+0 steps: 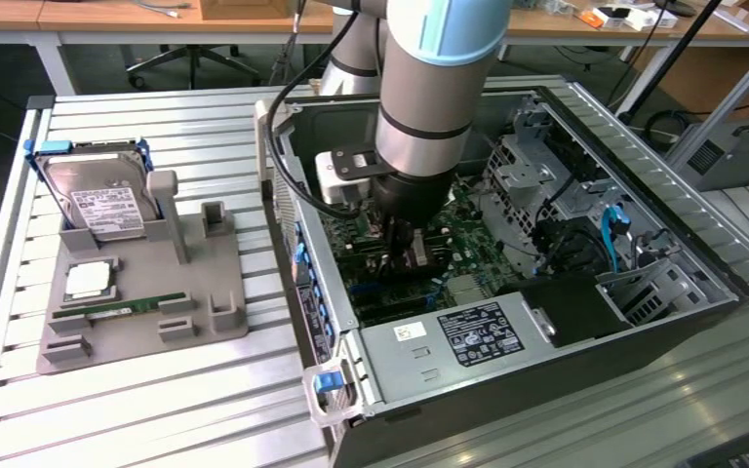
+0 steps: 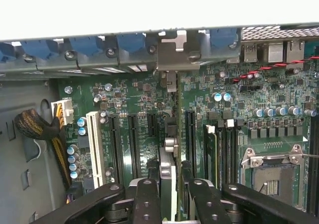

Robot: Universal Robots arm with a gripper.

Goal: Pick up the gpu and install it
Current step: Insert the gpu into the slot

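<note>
The gripper [image 2: 169,191] is clamped on the gpu [image 2: 168,171], held edge-on between its fingers [image 2: 146,199]. The card extends toward 12 o'clock above the motherboard [image 2: 234,114], its bracket [image 2: 175,50] at the case [image 1: 687,244] wall.

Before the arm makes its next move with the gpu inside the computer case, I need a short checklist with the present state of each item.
1. The pincer holds the gpu: ok, the fingers are clamped on its edge.
2. Card over the motherboard, between the expansion slots: ok.
3. Bracket end meets the case's rear wall opening: ok, it reaches there.
4. Card fully seated in its slot: cannot tell.
5. Cable bundle clear of the card: ok, off to the side.
6. Arm clear of the case rim: ok.
</note>
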